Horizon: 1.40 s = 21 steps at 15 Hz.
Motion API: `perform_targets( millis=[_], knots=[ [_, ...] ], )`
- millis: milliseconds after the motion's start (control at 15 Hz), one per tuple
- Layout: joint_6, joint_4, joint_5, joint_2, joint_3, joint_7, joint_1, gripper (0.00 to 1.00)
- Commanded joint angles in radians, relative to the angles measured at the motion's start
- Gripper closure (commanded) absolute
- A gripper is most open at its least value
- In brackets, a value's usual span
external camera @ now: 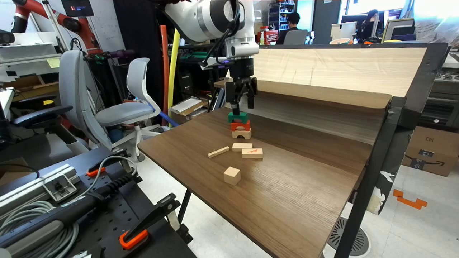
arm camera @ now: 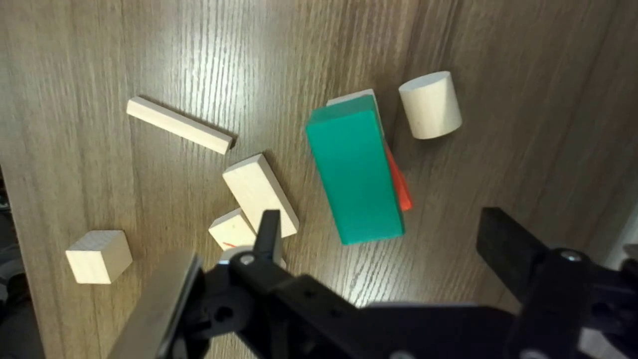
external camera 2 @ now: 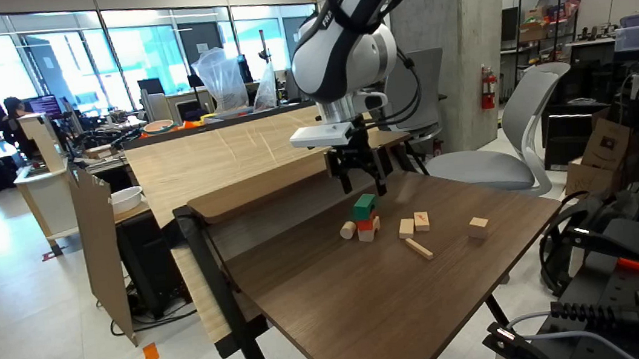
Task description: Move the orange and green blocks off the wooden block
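"Which step?"

"The 1st lift, I judge: my gripper (external camera 2: 365, 190) hovers spread, empty, above the green block (arm camera: 355, 174), atop the orange block (external camera: 240, 125) on the wooden block (external camera: 242, 132). Next: centre, lower, grasp."

"Room?"

"In the wrist view, a cylinder (arm camera: 431, 109) sits close right (mind it); in an exterior view, the table (external camera: 301, 190) offers room rightward, inside its near edge."

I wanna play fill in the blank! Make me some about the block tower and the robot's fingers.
The orange block rests on the wooden block, and the block on top of it is painted ____.
Counting up from the table, the orange block is number ____.
The whole tower is made of ____ blocks.
The robot's fingers are not shut but ____.

Missing words: green; two; three; open.
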Motion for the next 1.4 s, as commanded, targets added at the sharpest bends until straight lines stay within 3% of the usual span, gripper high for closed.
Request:
perform_targets(
  millis=[0,600,667,733,1200,1333],
  knots=[
    [0.045,-0.04,-0.001,-0.009,0.001,-0.068,-0.001,0.0],
    [0.126,-0.1,0.013,-0.011,0.007,-0.161,0.013,0.0],
    [0.126,-0.104,0.017,-0.012,0.009,-0.163,0.014,0.25],
    [0.128,-0.107,0.017,-0.012,0.009,-0.165,0.016,0.26],
    [0.133,-0.12,0.029,-0.029,0.021,-0.164,0.02,0.82],
    [0.143,-0.128,0.029,-0.037,0.027,-0.165,0.023,0.9]
  ],
)
